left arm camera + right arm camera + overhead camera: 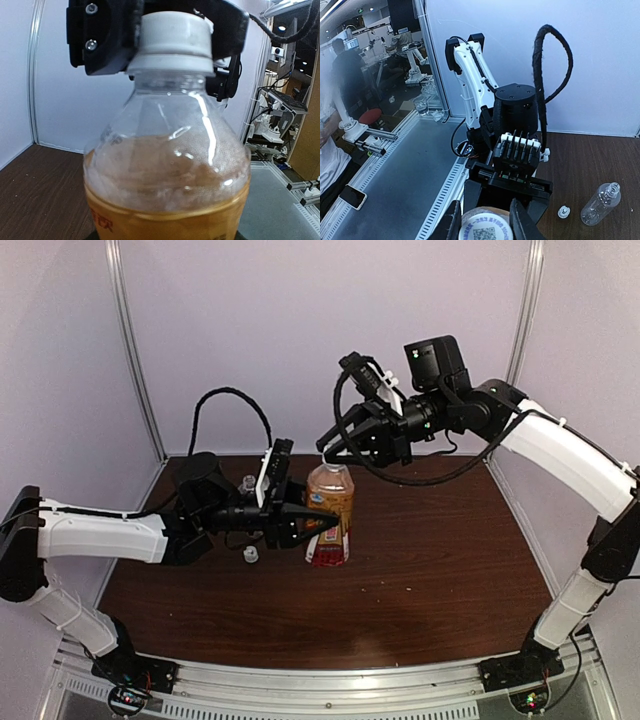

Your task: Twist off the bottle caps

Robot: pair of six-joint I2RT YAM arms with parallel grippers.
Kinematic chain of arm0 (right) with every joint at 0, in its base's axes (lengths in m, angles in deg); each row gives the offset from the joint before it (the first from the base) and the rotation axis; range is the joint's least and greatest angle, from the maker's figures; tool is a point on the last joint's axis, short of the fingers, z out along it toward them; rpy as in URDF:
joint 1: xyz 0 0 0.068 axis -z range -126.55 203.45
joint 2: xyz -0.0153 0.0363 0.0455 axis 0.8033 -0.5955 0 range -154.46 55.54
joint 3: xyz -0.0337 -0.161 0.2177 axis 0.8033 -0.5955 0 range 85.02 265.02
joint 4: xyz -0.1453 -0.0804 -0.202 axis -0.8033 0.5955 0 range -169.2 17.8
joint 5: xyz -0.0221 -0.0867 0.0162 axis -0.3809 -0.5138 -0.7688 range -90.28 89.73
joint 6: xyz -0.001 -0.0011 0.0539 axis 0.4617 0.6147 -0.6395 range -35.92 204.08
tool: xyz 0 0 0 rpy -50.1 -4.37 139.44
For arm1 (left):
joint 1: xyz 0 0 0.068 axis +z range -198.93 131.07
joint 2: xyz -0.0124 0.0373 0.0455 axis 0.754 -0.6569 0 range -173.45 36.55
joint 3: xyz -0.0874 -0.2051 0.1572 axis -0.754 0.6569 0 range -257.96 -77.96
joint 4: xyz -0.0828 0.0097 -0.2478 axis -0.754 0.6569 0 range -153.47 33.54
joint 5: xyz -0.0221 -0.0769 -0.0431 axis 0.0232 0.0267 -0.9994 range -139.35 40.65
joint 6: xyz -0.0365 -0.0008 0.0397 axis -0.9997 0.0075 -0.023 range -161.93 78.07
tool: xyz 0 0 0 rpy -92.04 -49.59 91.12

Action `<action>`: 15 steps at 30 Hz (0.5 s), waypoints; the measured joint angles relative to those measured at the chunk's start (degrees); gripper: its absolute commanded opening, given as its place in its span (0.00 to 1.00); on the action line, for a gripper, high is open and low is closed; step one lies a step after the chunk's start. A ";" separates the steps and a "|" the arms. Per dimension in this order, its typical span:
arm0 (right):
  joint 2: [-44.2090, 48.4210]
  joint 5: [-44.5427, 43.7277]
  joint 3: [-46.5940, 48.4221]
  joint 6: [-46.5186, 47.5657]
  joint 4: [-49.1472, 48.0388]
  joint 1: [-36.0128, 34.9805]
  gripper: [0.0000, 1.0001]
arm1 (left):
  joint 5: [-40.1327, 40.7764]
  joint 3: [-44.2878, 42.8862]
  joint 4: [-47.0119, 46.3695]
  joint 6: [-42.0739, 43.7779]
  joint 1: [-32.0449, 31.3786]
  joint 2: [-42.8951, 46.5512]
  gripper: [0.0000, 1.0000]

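Observation:
The amber bottle (332, 502) with a red-and-white label is held upright above the table. My left gripper (316, 523) is shut on its body from the left. In the left wrist view the bottle (167, 175) fills the frame and hides my own fingers. Its white cap (172, 42) sits on the neck. My right gripper (330, 448) reaches in from the right, its jaws pressed on either side of that cap (485, 229). The clear bottle (601, 202) stands uncapped on the table, partly hidden behind my left arm in the top view (248, 483). Its loose white cap (250, 554) lies nearby (563, 212).
Brown tabletop (430, 570) enclosed by white walls with metal corner posts (135, 350). A black cable (230, 400) loops above my left wrist. A metal rail (330, 680) runs along the near edge.

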 measured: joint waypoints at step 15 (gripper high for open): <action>0.22 -13.16 -0.17 -16.90 -5.27 -0.42 0.89 | 14.73 0.07 10.29 3.82 0.07 2.73 0.18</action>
